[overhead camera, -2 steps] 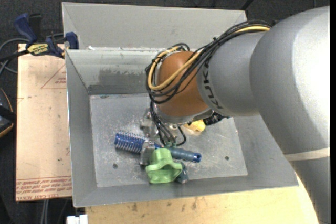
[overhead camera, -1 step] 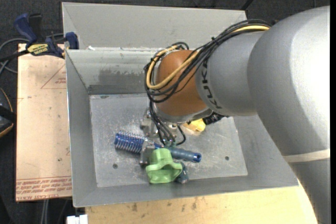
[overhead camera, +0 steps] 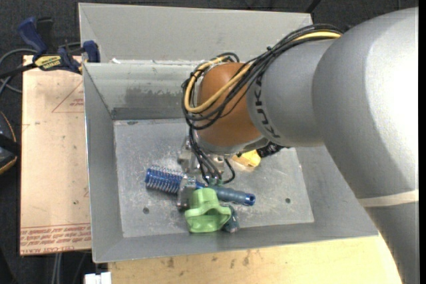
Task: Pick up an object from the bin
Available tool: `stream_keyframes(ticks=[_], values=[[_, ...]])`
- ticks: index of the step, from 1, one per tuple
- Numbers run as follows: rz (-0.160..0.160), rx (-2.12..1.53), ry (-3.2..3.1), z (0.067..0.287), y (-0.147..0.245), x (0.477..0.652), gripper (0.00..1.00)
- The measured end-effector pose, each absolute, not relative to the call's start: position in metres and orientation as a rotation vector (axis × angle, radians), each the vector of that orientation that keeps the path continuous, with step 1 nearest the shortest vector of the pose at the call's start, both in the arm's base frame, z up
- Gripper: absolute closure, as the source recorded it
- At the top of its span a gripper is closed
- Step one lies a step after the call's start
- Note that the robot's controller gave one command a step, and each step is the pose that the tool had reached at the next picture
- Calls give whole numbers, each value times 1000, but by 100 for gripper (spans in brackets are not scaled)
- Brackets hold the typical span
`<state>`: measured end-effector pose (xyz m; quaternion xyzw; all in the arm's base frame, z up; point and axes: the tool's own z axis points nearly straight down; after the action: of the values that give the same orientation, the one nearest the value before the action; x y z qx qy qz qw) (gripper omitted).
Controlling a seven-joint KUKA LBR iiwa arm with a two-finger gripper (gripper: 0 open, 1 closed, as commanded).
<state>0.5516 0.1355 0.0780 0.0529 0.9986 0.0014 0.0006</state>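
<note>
Camera view.

- Bin: grey metal, sloped walls, flat scuffed floor. Contents gathered at the near middle of the floor; the rest of the floor bare.
- Arm: large, silver-grey, entering from the right and reaching over the bin's middle. Wrist carries an orange dome cover looped with black and yellow cables.
- Hand: below the orange cover, low in the bin, down among the contents. Whether it is open or closed cannot be told; nothing can be seen gripped in it.
- Blue ridged roller: short cylinder, lying flat, just left of the hand, its right end at or touching the hand.
- Green lumpy piece: pale green, knobbed shape, directly on the near side of the hand, closest to the bin's front wall.
- Blue pen-like stick: slim, lying flat, beside the green piece's upper right.
- Yellow piece: small, partly hidden under the wrist, right of the hand.
</note>
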Motion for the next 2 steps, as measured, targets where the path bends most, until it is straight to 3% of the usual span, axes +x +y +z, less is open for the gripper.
stream_keyframes(ticks=[2], values=[[3, 170, 3136, 79, 137, 553, 0]])
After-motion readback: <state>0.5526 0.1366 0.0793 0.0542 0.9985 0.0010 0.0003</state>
